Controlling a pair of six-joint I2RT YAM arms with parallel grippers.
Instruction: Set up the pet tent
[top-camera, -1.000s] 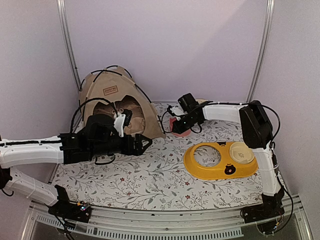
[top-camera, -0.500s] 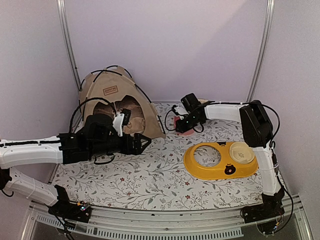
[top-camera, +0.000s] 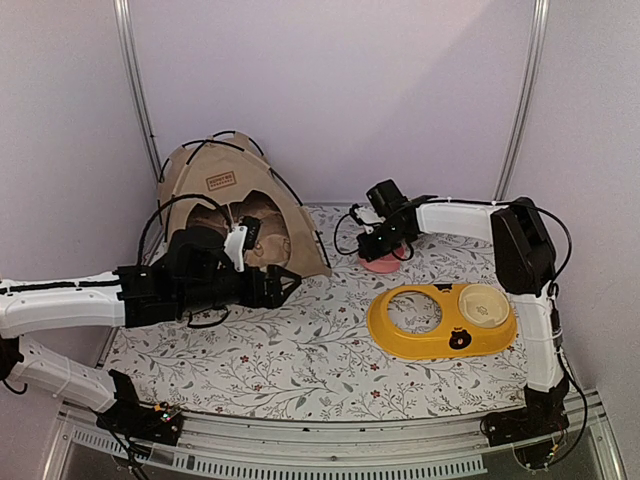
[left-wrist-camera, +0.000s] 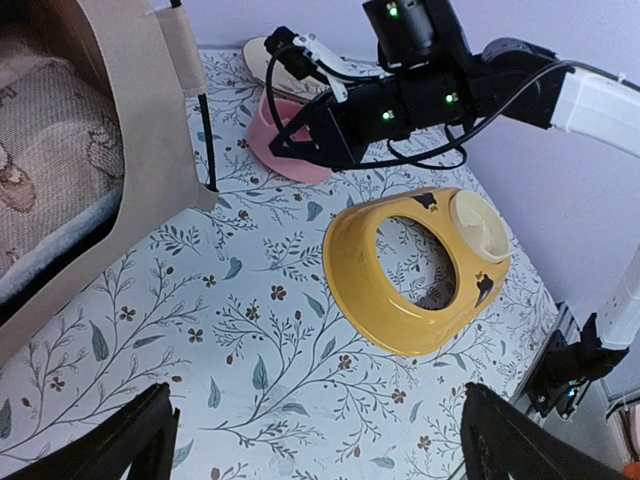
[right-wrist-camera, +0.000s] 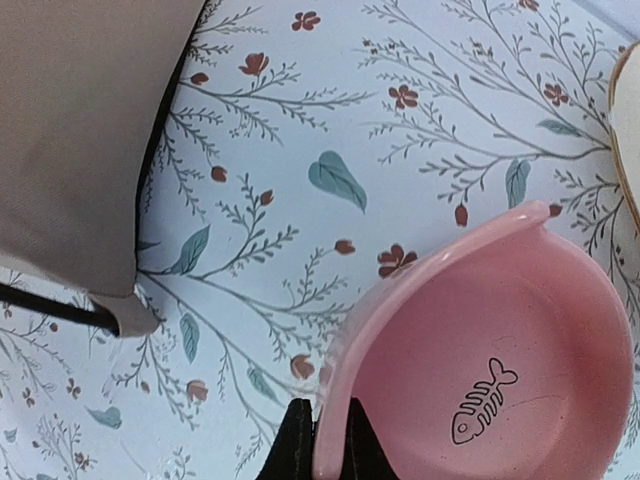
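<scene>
Standing at the far left corner of the table (top-camera: 300, 370), the pet tent (top-camera: 225, 195) is a tan fabric dome crossed by thin black poles (top-camera: 290, 190). Your left arm partly hides the beige pillow (left-wrist-camera: 50, 170) inside. Your left gripper (top-camera: 292, 284) gapes wide, holding nothing. Your right gripper (right-wrist-camera: 325, 445) pinches the rim of the glossy pink bowl (right-wrist-camera: 500, 380). The yellow feeder (top-camera: 400, 335) holds a cream bowl (top-camera: 483, 305).
</scene>
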